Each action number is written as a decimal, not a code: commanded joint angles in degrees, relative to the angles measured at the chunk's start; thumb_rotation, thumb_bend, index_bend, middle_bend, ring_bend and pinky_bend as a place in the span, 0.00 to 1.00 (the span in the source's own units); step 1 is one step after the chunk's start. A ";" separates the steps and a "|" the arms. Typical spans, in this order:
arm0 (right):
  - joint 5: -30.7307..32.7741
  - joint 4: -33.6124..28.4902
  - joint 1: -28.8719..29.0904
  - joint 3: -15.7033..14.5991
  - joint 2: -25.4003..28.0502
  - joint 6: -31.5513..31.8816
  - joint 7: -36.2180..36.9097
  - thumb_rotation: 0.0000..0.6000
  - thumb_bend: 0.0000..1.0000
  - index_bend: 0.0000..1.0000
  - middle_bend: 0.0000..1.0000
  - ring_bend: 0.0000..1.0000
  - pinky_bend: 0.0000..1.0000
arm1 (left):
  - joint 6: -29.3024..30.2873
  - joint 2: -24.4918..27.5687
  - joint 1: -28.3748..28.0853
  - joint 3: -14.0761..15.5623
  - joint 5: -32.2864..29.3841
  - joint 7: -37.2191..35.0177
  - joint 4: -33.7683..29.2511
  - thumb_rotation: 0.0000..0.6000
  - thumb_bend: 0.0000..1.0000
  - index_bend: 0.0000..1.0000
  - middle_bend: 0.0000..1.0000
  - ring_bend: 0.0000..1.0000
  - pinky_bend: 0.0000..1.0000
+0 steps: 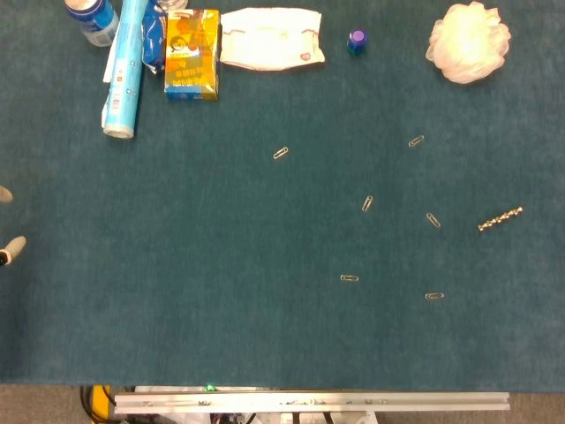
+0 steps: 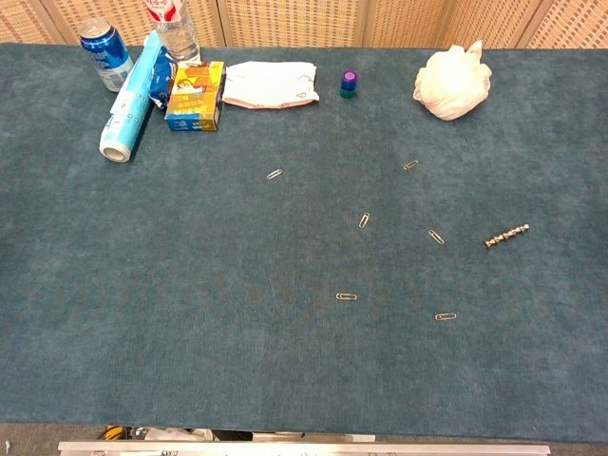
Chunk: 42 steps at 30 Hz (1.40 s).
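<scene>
peeking in at the far left edge of the head view, the left hand shows only pale fingers; i cannot tell their spread. nearest on the bench lies a rolled blue tube; paperclips are well apart.

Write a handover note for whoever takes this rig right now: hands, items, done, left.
Left hand: only fingertips show at the left edge of the head view, touching nothing; open or shut unclear.
Right hand: in neither view.
Six paper clips lie loose on the table, right of centre, with a linked metal piece to their right.
Blue roll lies at the far left, the item nearest the left hand.
Done: nothing gripped.
Left: every clip lies apart, untouched.
</scene>
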 commanded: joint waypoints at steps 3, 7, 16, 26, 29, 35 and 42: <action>0.25 -0.32 -0.10 -0.19 0.10 -0.28 -0.58 1.00 0.00 0.37 0.36 0.30 0.44 | -0.38 -0.24 -0.30 0.01 0.07 0.13 0.19 1.00 0.07 0.43 0.47 0.36 0.48; 0.45 0.16 -0.01 -0.36 -0.12 -0.85 0.11 1.00 0.00 0.37 0.37 0.30 0.44 | -0.80 -0.56 -0.33 0.24 -0.07 0.29 0.12 1.00 0.07 0.43 0.47 0.36 0.48; 0.32 3.14 1.43 0.45 -0.56 -2.03 -0.82 1.00 0.00 0.41 0.40 0.33 0.34 | -0.71 -1.32 0.15 0.71 -0.32 0.55 0.41 1.00 0.07 0.43 0.47 0.36 0.48; 1.42 8.05 5.42 1.20 -4.25 -7.93 -4.44 1.00 0.00 0.44 0.41 0.35 0.34 | -0.06 -1.62 1.04 1.09 -0.56 -0.14 1.20 1.00 0.07 0.43 0.47 0.37 0.48; 2.13 9.05 6.71 1.61 -5.58 -9.71 -6.04 1.00 0.03 0.46 0.41 0.35 0.34 | 0.11 -1.61 1.33 1.24 -0.61 -0.43 1.39 1.00 0.07 0.43 0.47 0.37 0.48; 4.16 10.18 8.89 2.24 -7.81 -13.21 -10.08 1.00 0.09 0.48 0.39 0.32 0.34 | 0.47 -1.92 2.11 1.57 -0.94 -1.01 1.96 1.00 0.07 0.43 0.47 0.37 0.48; 6.33 11.36 10.86 2.44 -9.98 -16.65 -13.52 1.00 0.09 0.48 0.34 0.26 0.28 | 0.72 -2.13 2.86 1.81 -1.30 -1.64 2.71 1.00 0.07 0.43 0.47 0.37 0.48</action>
